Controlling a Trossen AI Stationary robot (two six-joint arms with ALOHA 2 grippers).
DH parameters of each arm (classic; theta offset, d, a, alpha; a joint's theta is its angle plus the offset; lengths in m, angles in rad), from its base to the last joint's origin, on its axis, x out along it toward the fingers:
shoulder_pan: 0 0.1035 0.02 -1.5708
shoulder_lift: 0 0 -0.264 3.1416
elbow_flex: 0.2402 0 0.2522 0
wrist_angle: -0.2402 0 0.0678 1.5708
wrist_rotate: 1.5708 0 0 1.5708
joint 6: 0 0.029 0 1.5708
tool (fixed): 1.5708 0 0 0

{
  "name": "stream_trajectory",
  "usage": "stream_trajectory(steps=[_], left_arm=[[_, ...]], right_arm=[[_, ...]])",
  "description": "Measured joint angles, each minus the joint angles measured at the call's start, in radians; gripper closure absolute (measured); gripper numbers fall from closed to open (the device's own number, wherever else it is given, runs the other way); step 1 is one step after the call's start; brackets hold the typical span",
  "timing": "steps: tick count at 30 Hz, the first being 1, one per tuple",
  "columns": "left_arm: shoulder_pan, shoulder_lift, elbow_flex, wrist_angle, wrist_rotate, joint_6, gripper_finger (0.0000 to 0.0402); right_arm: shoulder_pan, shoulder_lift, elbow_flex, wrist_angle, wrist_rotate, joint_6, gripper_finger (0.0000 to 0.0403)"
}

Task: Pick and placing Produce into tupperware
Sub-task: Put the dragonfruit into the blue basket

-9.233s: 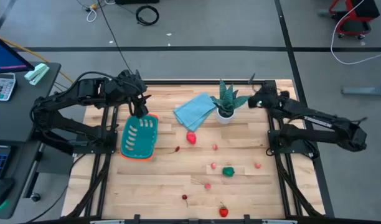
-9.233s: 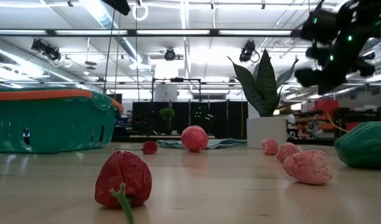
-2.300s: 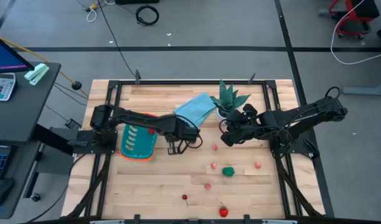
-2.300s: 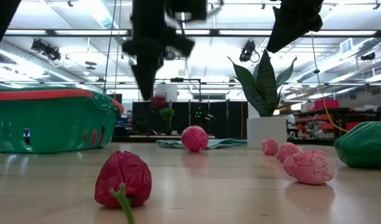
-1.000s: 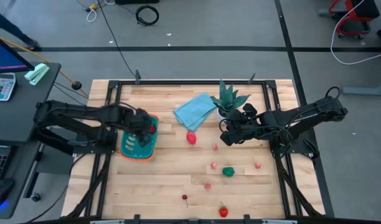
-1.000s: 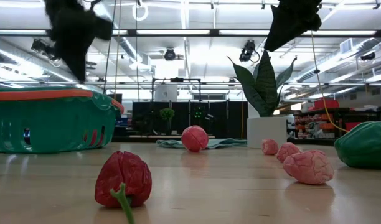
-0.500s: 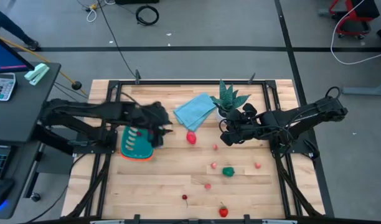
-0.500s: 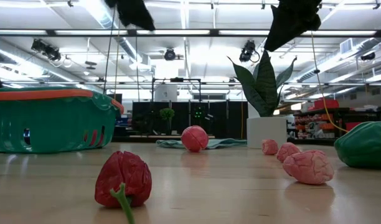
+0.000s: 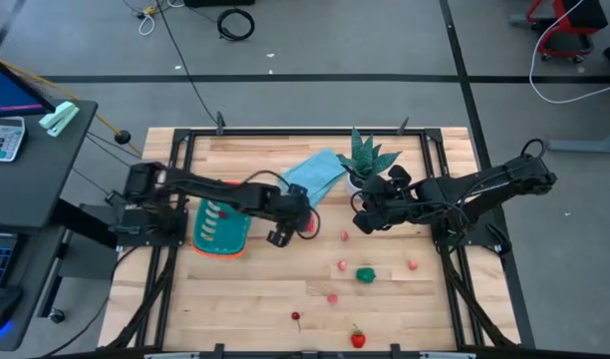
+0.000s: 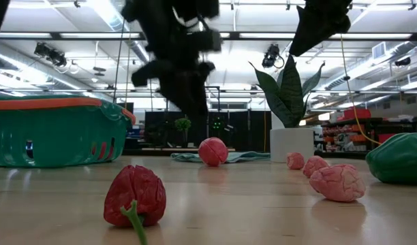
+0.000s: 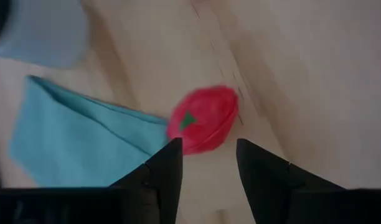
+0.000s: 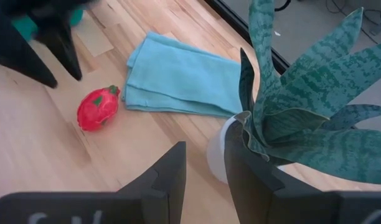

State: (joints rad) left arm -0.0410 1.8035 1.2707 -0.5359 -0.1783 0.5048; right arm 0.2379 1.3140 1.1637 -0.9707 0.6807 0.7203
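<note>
1. Red fruit [image 11: 203,119] lies on the desk [image 9: 385,299] just ahead of the left gripper [image 11: 206,152]; jaws parted, nothing held, fruit showing in the gap beyond the tips.
2. Fruit touches, or nearly touches, the edge of the blue cloth [image 11: 78,137]. Risk: a finger comes down on the cloth, pinches fabric with the fruit, and drags it along.
3. Fruit is rounded; an off-centre close would likely squirt it away across the smooth wood.
4. Tupperware [image 9: 222,225] sits on the left side of the desk, well apart from the fruit; a loose grip could drop the piece on the way across.
5. Right gripper [image 12: 203,165] waits near the potted plant [image 9: 365,160], jaws narrowly parted, empty. It is close to the fruit; both arms converging here could collide.
6. Other produce, pink pieces and a green one [image 9: 366,274], lies scattered farther out, untouched.
</note>
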Motion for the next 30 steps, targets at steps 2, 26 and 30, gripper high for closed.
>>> stream_trajectory(steps=[2,26,30], left_arm=[[0.0,0.048,0.021,-0.031,-0.001,0.055,0.0232],[0.023,0.256,0.119,0.039,-0.114,0.447,0.0152],[0.033,0.27,0.119,0.036,-0.107,0.389,0.0152]], right_arm=[[0.0,0.0,0.0,0.0,0.0,-0.018,0.0285],[0.0,0.0,-0.001,0.008,0.0,-0.042,0.0285],[0.0,0.0,-0.001,0.008,0.0,-0.043,0.0285]])
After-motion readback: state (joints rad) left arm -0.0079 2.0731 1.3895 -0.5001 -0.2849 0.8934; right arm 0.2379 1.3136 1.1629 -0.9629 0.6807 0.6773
